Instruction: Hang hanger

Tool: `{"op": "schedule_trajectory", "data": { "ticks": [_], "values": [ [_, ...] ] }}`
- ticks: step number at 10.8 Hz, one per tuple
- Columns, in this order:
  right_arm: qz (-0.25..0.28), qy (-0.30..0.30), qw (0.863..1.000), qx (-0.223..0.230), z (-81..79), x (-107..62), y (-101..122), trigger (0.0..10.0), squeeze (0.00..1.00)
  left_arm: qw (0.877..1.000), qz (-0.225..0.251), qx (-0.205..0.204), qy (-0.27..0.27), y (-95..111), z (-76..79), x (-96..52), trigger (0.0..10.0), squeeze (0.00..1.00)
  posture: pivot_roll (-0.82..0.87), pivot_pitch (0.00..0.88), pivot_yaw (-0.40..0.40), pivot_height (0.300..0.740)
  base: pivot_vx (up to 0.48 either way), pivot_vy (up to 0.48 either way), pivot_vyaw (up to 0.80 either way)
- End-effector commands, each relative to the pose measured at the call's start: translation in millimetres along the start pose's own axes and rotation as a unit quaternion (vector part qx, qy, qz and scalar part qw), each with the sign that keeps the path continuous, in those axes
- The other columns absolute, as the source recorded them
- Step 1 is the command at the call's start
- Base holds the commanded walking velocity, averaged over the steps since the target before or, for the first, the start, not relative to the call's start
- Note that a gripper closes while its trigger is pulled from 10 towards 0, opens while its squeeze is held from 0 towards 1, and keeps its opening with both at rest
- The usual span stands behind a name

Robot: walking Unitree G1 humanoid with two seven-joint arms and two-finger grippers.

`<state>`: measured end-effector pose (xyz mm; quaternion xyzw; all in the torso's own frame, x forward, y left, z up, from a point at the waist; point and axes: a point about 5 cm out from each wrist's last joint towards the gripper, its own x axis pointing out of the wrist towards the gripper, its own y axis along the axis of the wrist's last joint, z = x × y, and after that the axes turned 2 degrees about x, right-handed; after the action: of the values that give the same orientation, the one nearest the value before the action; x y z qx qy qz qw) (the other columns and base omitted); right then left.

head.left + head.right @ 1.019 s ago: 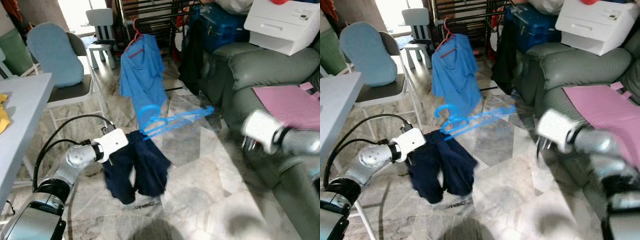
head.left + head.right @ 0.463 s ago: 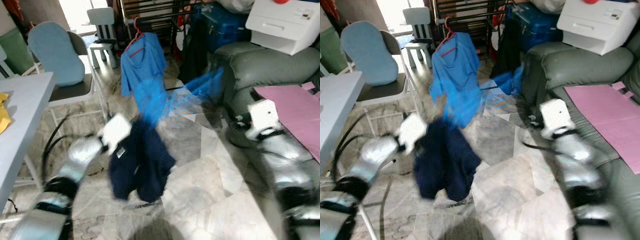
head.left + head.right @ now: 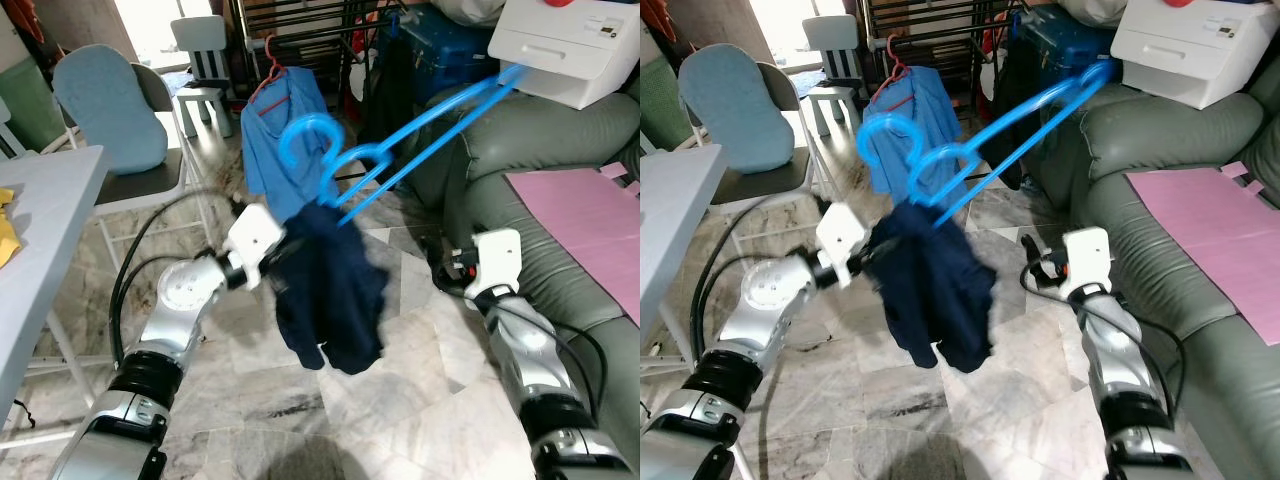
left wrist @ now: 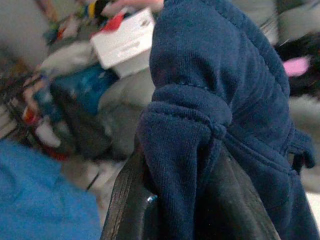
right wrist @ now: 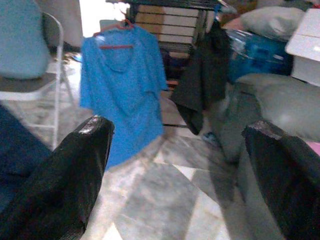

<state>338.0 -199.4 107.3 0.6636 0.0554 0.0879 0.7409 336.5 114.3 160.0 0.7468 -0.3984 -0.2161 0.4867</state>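
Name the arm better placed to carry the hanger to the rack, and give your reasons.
Left. The left gripper is shut on the navy garment that hangs from the blue hanger, raised toward the rack. The right gripper is open, low beside the sofa, holding nothing.

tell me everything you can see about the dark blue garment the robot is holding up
The dark blue garment is a soft, knit-looking piece, crumpled and hanging in loose folds above the marble floor. Its upper edge is pinched in the left claw, with fabric bunched between the black fingers. The blue plastic hanger rises slantwise from its top, hook at the lower end. Its exact type cannot be told.
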Motion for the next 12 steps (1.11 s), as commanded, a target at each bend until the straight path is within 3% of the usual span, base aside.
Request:
{"op": "schedule_trajectory", "data": {
  "ticks": [1,2,3,4,5,6,7,9,10,12],
  "values": [
    [-0.015,0.032,0.999,0.011,-11.6,7.3,-1,10.0,0.94,0.999,0.031,0.003,-0.015,14,1.9,4.6,0.0,0.0,-0.09,0.0,0.094,0.74,0.0,0.0,0.0],
    [-0.019,0.041,0.999,0.015,-14.5,8.0,-2,10.0,0.84,0.999,0.036,0.003,-0.018,18,2.8,5.6,0.0,0.0,-0.09,0.0,0.092,0.74,0.0,0.0,0.0],
    [-0.027,0.099,0.994,0.038,-31.4,8.2,-4,10.0,0.01,0.998,0.043,0.019,-0.029,23,4.7,7.5,0.0,0.0,-0.09,0.0,0.091,0.74,0.0,0.0,0.0],
    [-0.054,0.161,0.984,0.052,-43.3,1.3,-12,10.0,0.0,0.998,0.038,0.023,-0.036,23,6.9,7.5,0.0,0.0,-0.09,0.0,0.088,0.74,0.0,0.0,0.0],
    [-0.07,0.183,0.978,0.065,-46.2,-2.5,-17,10.0,0.0,0.998,0.039,0.02,-0.036,23,7.3,7.2,0.0,0.0,-0.09,0.0,0.091,0.74,0.0,0.0,0.0],
    [-0.12,0.207,0.969,0.055,-46.1,-14.8,-34,10.0,0.0,0.998,0.044,0.016,-0.033,27,7.2,7.8,0.0,0.0,-0.09,0.0,0.088,0.74,0.0,0.0,0.0],
    [-0.128,0.206,0.969,0.053,-43.6,-18.4,-38,10.0,0.0,0.998,0.041,0.018,-0.032,26,6.8,7.6,0.0,0.0,-0.09,0.0,0.088,0.74,0.0,0.0,0.0],
    [-0.071,0.153,0.982,0.083,-23.1,-8.7,-14,10.0,0.0,0.998,0.007,0.045,-0.043,14,8.7,2.3,0.0,0.0,-0.09,0.0,0.091,0.74,0.0,0.0,0.0],
    [-0.045,0.174,0.98,0.088,-20.6,-8.3,-3,10.0,0.0,0.998,-0.01,0.046,-0.034,6,7.0,-1.4,0.0,0.0,-0.1,0.0,0.09,0.74,0.0,0.0,0.0],
    [-0.053,0.253,0.963,0.077,-24.4,-18.0,-1,10.0,0.0,0.997,-0.04,0.061,-0.022,-6,5.1,-7.0,0.0,0.0,-0.1,0.0,0.088,0.74,0.0,0.0,0.0]
  ]
}}
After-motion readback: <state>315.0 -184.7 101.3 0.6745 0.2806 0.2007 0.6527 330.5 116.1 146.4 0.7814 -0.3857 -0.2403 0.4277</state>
